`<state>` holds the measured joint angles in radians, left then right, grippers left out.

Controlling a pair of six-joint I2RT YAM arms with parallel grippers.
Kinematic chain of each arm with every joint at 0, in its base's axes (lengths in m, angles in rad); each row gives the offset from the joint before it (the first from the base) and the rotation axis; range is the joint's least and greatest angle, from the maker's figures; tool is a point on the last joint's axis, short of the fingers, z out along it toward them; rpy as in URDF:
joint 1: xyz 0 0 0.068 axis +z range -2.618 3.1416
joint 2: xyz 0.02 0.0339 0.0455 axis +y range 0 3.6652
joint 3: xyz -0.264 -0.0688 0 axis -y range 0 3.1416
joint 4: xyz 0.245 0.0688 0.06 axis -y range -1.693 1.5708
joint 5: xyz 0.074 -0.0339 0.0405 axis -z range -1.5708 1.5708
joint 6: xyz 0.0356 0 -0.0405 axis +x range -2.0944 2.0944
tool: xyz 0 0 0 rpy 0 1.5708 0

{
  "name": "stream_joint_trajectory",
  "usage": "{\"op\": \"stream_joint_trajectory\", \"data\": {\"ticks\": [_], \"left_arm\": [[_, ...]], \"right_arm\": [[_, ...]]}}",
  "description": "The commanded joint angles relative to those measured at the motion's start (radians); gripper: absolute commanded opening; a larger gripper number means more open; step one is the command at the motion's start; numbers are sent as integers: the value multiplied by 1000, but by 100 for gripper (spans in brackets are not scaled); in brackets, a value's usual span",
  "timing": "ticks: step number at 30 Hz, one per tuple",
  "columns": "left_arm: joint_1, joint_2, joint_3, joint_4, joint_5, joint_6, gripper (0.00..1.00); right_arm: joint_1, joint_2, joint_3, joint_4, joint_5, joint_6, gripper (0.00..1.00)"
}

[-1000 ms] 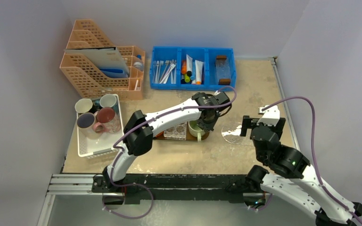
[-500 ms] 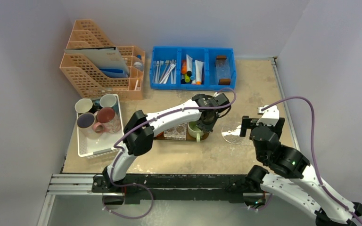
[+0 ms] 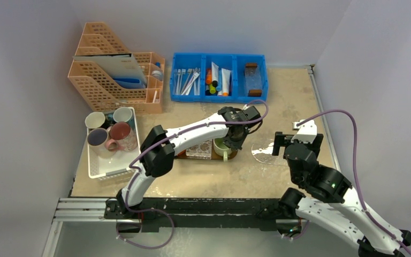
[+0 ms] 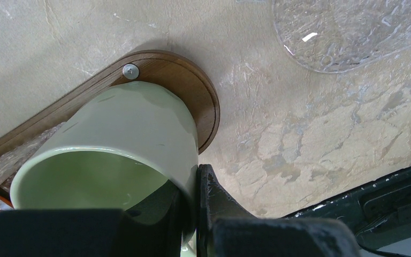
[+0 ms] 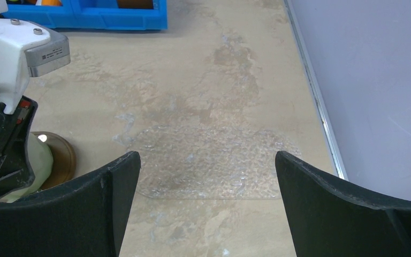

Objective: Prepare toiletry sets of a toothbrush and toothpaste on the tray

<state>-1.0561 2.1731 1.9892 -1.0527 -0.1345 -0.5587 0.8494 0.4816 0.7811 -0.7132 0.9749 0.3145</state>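
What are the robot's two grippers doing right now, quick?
Left gripper: closed on the green cup, pinching its rim.
Right gripper: open, holding nothing.

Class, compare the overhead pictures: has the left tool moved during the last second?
No. The left tool stays shut on the green cup over the brown tray, in the same spot below the blue bin.

You see one brown tray [image 4: 198,96] with one green cup [image 4: 134,128] and one clear box [image 3: 199,150] on it. One white basket [image 3: 92,160] holds four mugs [image 3: 120,131]. There is one blue bin [image 3: 219,98] with three parts, and one clear round mat [image 5: 208,160]. You have two robot arms [image 3: 192,128]. The toothbrushes [image 3: 188,80] are too small to count.
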Motion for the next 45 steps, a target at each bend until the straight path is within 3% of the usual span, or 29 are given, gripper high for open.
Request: {"op": "stream_joint_trajectory", "data": {"ticks": [1,9,30,45], "left_arm": [[-2,-24,5,42,-18,17,1],[-2,-25,-4,43,-8,13,5],[-2,-58,8,16,-22,9,27],[8,-196,115,-20,-65,22,40]], "right_arm": [[-5,-11,-3,13,0,9,99],[-4,-11,-5,14,1,9,99],[-5,-10,-5,17,-2,7,99],[-4,-23,2,31,-12,-7,99]]}}
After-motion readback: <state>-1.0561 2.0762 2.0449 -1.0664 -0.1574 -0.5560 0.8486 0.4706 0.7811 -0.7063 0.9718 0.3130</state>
